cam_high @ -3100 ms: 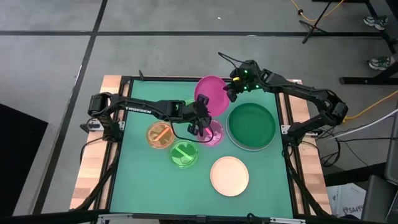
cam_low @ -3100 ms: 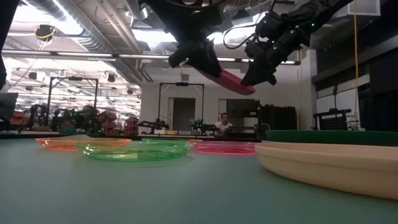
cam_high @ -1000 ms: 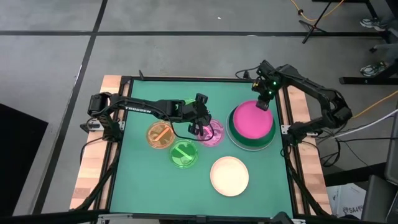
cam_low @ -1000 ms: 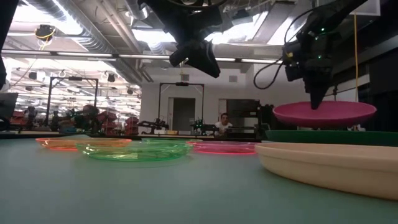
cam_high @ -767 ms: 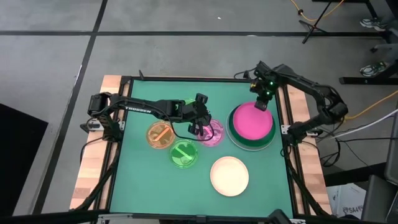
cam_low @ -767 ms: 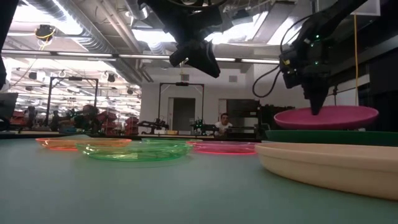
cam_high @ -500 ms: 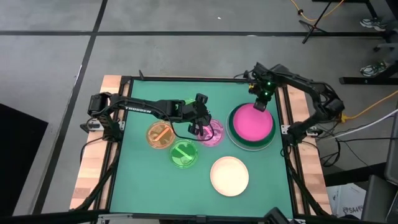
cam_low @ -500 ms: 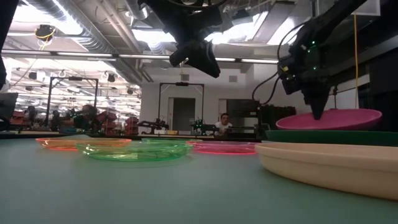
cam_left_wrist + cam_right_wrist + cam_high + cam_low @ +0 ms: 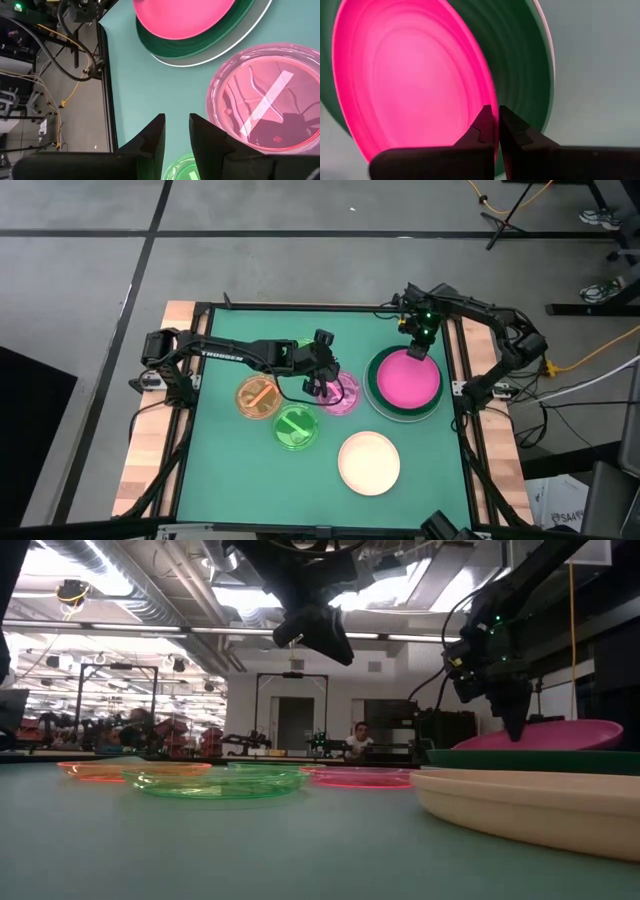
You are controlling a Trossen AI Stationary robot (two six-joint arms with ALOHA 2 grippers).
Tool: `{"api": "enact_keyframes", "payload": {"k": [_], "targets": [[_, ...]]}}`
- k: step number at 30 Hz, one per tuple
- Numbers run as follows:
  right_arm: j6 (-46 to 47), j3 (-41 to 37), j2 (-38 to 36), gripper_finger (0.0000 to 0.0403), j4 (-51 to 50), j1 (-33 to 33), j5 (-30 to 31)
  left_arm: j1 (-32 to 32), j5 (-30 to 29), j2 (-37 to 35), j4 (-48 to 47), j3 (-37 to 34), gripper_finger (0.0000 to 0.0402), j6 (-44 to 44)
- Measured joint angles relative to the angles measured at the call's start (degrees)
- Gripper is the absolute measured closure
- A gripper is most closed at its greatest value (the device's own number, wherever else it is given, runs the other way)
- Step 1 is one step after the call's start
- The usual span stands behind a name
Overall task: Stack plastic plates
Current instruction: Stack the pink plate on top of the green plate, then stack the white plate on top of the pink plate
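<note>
Pink plate (image 9: 407,377) lies in the dark green plate (image 9: 375,395) at the table's right — tilted, far rim raised. Right gripper (image 9: 419,347) pinches that far rim, edge between its clenched fingers (image 9: 485,125). Left gripper (image 9: 319,387) hovers over the small pink plate (image 9: 343,394), fingers (image 9: 150,137) slightly parted, empty. Left arm reads "TROSSEN".
</note>
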Motion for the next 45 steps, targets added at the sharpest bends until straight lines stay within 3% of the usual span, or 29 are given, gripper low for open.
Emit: {"api": "enact_keyframes", "payload": {"k": [26,37,45], "targets": [[0.14,0.0,0.01,0.0401,0.07,0.0,0.19,0.0,0.17,0.0,0.02,0.0,0.0321,0.0],[0.14,0.0,0.01,0.0332,0.04,0.0,0.17,0.0,0.17,0.01,0.0,-0.01,0.0321,-0.01],[0.17,0.0,0.01,0.0328,0.07,-0.01,0.17,0.0,0.17,0.02,0.0,0.0,0.0321,-0.02]]}}
